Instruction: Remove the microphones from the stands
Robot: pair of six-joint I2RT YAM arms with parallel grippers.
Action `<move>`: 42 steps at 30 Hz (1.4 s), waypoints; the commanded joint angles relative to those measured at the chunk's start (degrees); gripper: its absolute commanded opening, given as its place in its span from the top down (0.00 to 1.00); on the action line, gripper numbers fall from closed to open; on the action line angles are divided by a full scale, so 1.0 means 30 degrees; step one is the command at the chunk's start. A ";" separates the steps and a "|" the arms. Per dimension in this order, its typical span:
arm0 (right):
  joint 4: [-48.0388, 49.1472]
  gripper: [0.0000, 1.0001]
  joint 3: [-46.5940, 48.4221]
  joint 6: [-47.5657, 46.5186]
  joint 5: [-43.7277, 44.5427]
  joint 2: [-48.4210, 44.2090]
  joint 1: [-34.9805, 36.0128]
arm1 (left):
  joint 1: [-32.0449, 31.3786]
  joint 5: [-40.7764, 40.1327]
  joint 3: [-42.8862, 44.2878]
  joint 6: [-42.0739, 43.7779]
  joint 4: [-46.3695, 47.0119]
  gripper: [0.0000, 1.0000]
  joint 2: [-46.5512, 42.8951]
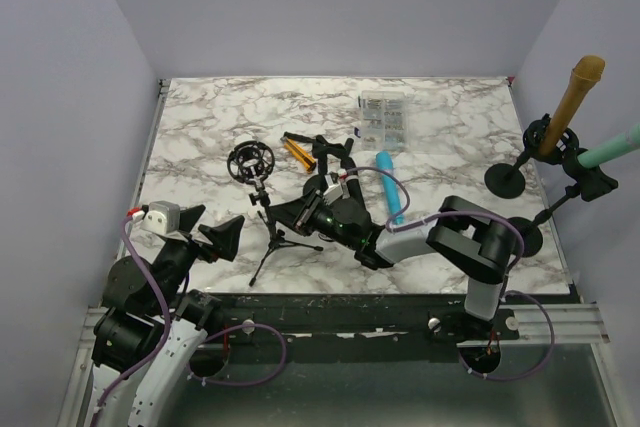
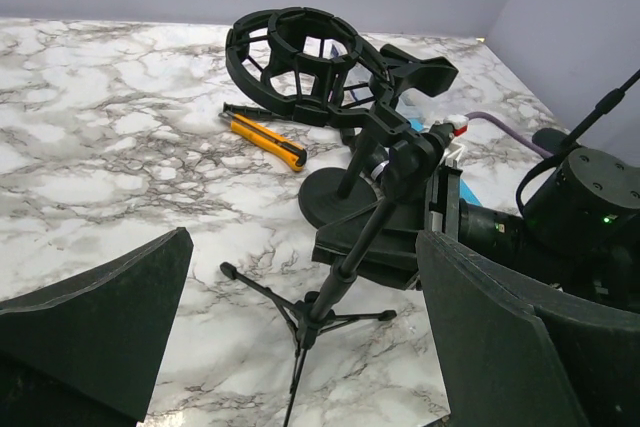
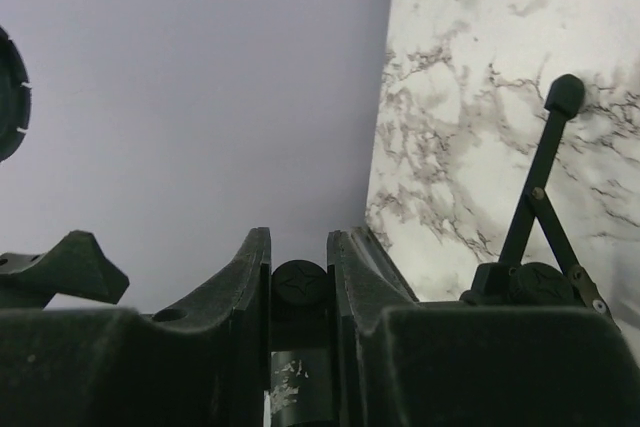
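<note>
A small black tripod stand (image 1: 268, 237) carries an empty round shock mount (image 1: 250, 160); the mount (image 2: 298, 55) and the pole (image 2: 385, 209) also show in the left wrist view. My right gripper (image 1: 302, 212) is shut on the stand's pole, seen as a black star-marked cylinder (image 3: 299, 287) between the fingers. A blue microphone (image 1: 390, 187) lies flat on the marble table (image 1: 200, 127), just behind the right arm. My left gripper (image 1: 215, 237) is open and empty in the air to the left of the tripod (image 2: 305, 322), its fingers (image 2: 100, 332) wide apart.
An orange utility knife (image 1: 296, 150) and a black round-base clip stand (image 2: 335, 197) sit behind the tripod. A clear compartment box (image 1: 385, 117) lies at the back. At the right edge two stands hold a tan microphone (image 1: 577, 92) and a teal one (image 1: 620, 145).
</note>
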 commanded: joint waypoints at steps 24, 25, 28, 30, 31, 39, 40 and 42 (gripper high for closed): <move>-1.8668 0.45 0.5674 -0.0058 -0.0452 -0.3659 -0.0302 | 0.0030 -0.0113 -0.0181 0.0060 0.0418 0.02 0.0117; -1.8851 0.48 0.5943 0.0172 -0.0334 -0.3519 -0.0196 | 0.0010 -0.0128 -0.0180 0.0060 0.0396 0.01 0.0114; -1.9494 0.59 0.6861 0.0474 -0.0199 -0.2885 -0.0006 | 0.0019 -0.0130 -0.0180 0.0060 0.0389 0.01 0.0081; -1.9695 0.61 0.7417 0.0573 -0.0234 -0.2473 0.0110 | 0.0000 -0.0137 -0.0167 0.0060 0.0360 0.01 0.0085; -1.9727 0.61 0.7607 0.0609 -0.0272 -0.2258 0.0168 | 0.0024 -0.0114 -0.0160 0.0060 0.0363 0.02 0.0096; -1.9993 0.75 0.8042 0.0793 -0.0039 -0.1802 0.0378 | 0.0010 -0.0113 -0.0181 0.0060 0.0389 0.01 0.0022; -1.9875 0.83 0.7890 0.0928 0.0110 -0.1858 0.0357 | 0.0008 -0.0117 -0.0170 0.0060 0.0389 0.02 0.0030; -1.9375 0.96 0.7364 0.1138 0.0311 -0.2014 0.0364 | 0.0013 -0.0114 -0.0171 0.0059 0.0389 0.01 0.0008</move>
